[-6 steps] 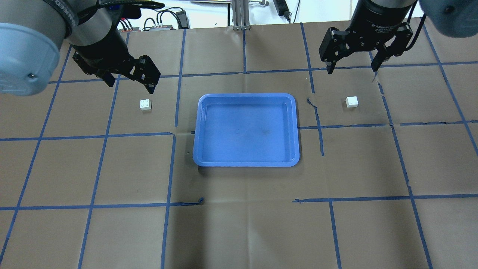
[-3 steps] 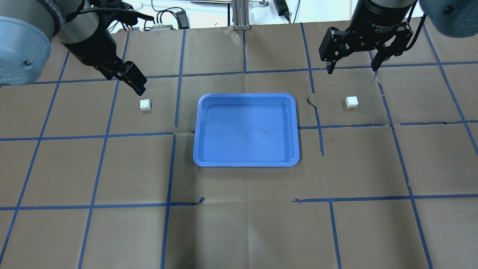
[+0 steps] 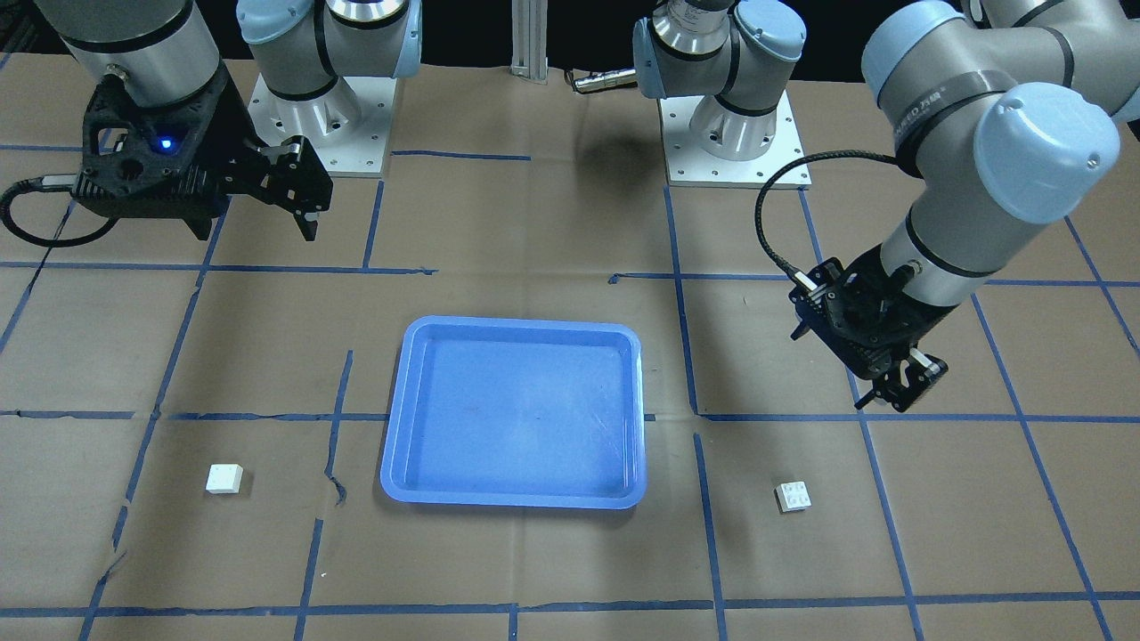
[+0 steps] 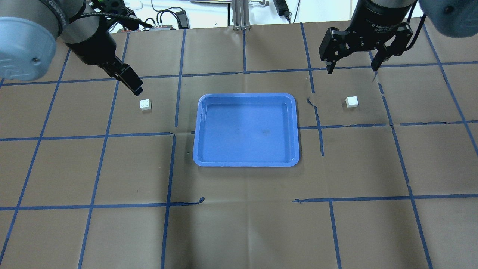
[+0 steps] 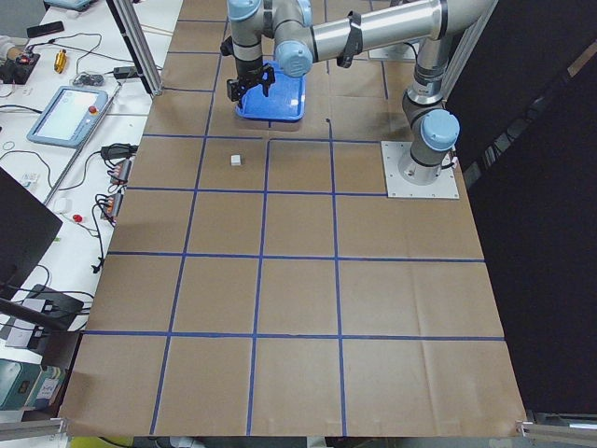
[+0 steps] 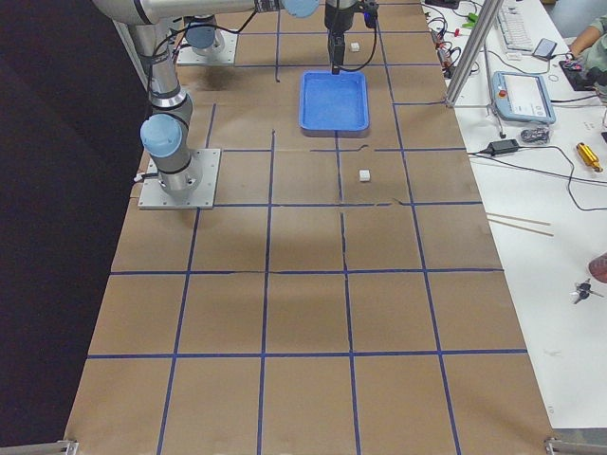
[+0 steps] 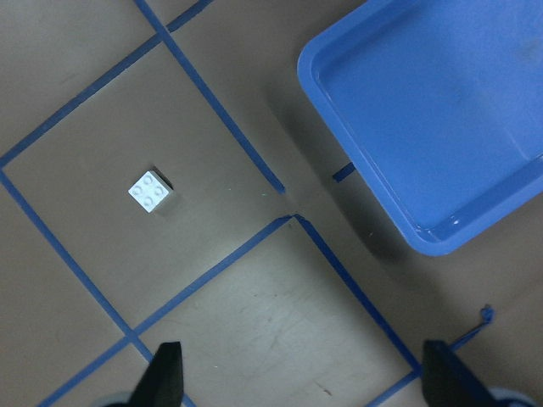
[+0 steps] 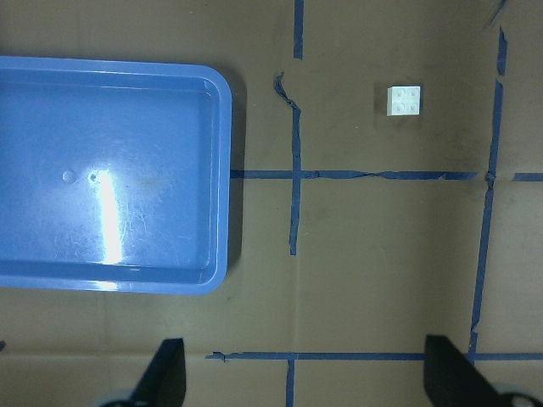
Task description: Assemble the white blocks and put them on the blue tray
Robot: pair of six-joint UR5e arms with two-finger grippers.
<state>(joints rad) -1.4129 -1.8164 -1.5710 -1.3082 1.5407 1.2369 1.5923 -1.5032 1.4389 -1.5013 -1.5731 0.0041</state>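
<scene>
Two white blocks (image 4: pixel 146 104) (image 4: pixel 351 101) — one blue tray (image 4: pixel 246 130).

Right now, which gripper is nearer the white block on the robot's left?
Left. The left gripper hovers close by the block, on the robot's side of it; the right gripper is far off across the tray, near the other block.

The blue tray (image 4: pixel 246 164) is laid flat between two small bricks (studs up, unjoined): the first white block (image 4: pixel 145 104) well apart on the robot's left, the second white block (image 4: pixel 351 101) on its right.
</scene>
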